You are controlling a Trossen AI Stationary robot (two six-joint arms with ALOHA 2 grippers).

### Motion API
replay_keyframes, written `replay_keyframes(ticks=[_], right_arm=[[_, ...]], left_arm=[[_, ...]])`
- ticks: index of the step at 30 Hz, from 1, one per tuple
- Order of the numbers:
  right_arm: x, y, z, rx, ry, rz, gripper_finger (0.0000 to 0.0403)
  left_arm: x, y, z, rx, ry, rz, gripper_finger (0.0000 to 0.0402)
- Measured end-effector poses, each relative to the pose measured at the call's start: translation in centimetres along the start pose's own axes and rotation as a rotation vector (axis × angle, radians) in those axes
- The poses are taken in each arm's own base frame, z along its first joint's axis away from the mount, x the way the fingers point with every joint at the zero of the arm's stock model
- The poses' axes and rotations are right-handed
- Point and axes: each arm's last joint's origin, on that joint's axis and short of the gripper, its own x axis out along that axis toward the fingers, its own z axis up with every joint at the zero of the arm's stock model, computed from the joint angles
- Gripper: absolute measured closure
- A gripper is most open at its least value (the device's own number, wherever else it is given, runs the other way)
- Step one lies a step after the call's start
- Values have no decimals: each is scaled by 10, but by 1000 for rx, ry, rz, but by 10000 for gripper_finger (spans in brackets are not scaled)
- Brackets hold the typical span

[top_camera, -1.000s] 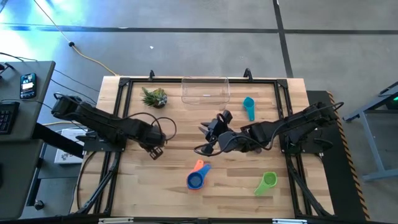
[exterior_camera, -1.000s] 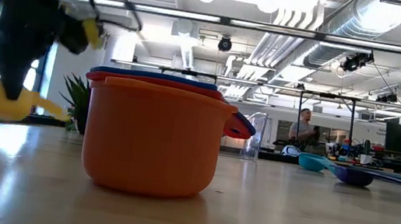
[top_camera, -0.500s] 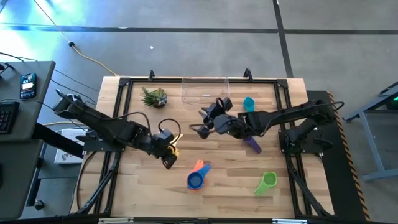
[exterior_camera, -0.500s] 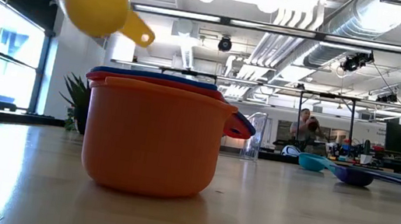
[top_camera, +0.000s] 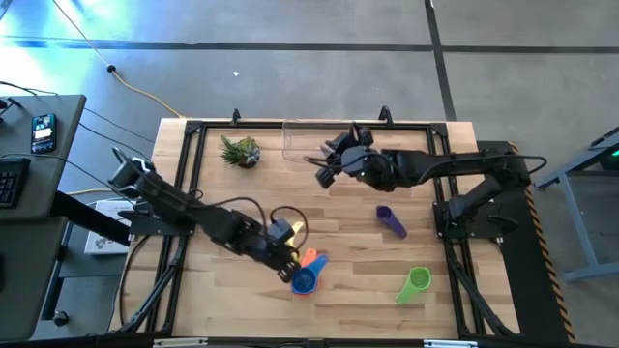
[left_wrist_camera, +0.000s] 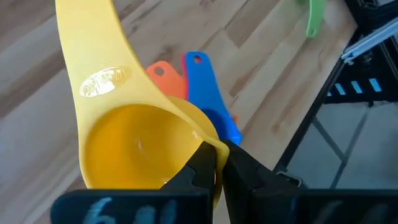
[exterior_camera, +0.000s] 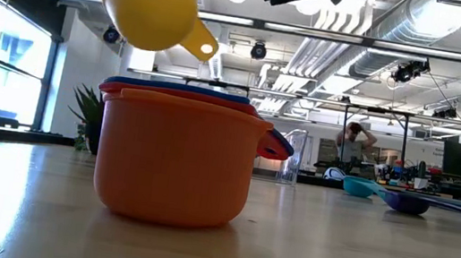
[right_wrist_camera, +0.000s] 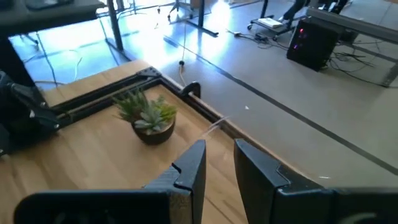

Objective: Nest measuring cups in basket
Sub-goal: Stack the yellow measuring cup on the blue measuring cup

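Note:
My left gripper (top_camera: 283, 244) is shut on the yellow measuring cup (top_camera: 294, 230), which hangs tilted (exterior_camera: 150, 7) just above a nest of cups. The nest, an orange cup (exterior_camera: 173, 162) with red and blue rims inside, stands on the table near the near edge (top_camera: 305, 275). A purple cup (top_camera: 391, 221) and a green cup (top_camera: 415, 281) lie on the table's right half. A teal cup (exterior_camera: 358, 185) shows only in the low view. My right gripper (top_camera: 327, 166) is open, holds nothing and hovers by the clear basket (top_camera: 302, 141) at the far edge. My left gripper pinches the yellow cup by the rim of its bowl (left_wrist_camera: 211, 144), opposite the handle, with one finger (left_wrist_camera: 200, 167) on the inner side and one outside. The cup is lifted clear and tilted, and its handle (left_wrist_camera: 93, 56) points away from the fingers, above the nest.
A small spiky plant (top_camera: 240, 152) stands at the far left, beside the basket. Black rails (top_camera: 193, 130) frame the table. Bare wood lies between the nest and the basket. A person (exterior_camera: 354, 146) stands far back in the room.
My left gripper has carried the yellow cup up off the table's left half and rightward toward the near edge, ending over the nest. My right arm has swung from the table's middle toward the far edge, up to the basket, and the purple cup now shows on the table.

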Motion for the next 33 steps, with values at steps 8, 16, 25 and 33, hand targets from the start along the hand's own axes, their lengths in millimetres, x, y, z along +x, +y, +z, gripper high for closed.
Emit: replay_keyframes(ticks=[8, 16, 25, 33], right_arm=[[-11, -24, 5, 38, 46, -50, 327], [-15, -30, 0, 15, 95, -69, 327], [-15, -31, -1, 19, 109, -75, 327], [-16, -31, -2, 16, 112, -74, 327]], left_arm=[[31, -26, 2, -10, 24, 11, 396], [53, -38, -1, -44, 69, 2, 396], [66, -41, -8, -57, 113, -18, 396], [76, -37, -14, -44, 134, 27, 392]])
